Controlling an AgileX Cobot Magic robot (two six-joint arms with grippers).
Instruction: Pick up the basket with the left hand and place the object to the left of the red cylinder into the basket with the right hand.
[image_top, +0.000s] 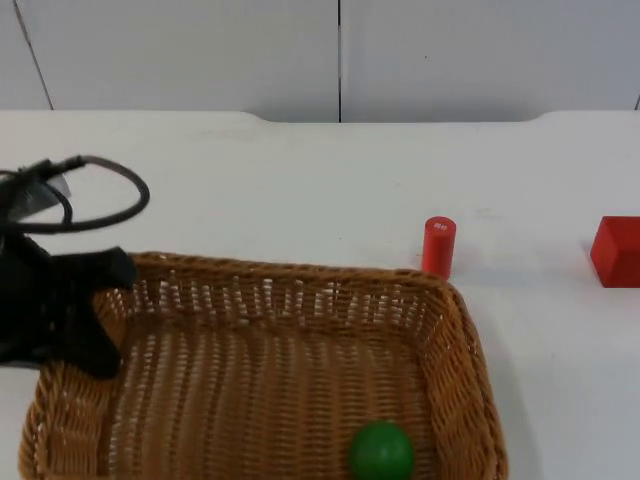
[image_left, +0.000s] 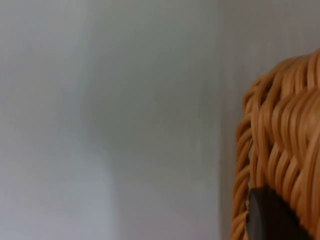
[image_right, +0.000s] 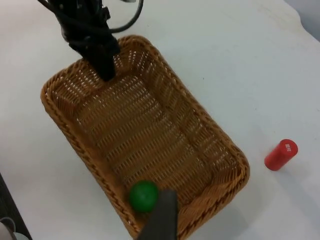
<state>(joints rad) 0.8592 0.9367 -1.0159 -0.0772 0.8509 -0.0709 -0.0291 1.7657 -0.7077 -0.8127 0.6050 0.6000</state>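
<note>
green ball (image_top: 381, 451) lies inside the basket (image_top: 462, 330) at lower centre, well ahead of the right gripper (image_right: 161, 220), finger state unclear, while the left gripper (image_top: 95, 315) clamps the left rim.

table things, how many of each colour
red: 2, the red cylinder and the red block
green: 1, the green ball, lying in the basket
tan wicker: 1, the basket, its rim held by the left hand
total: 4
</note>
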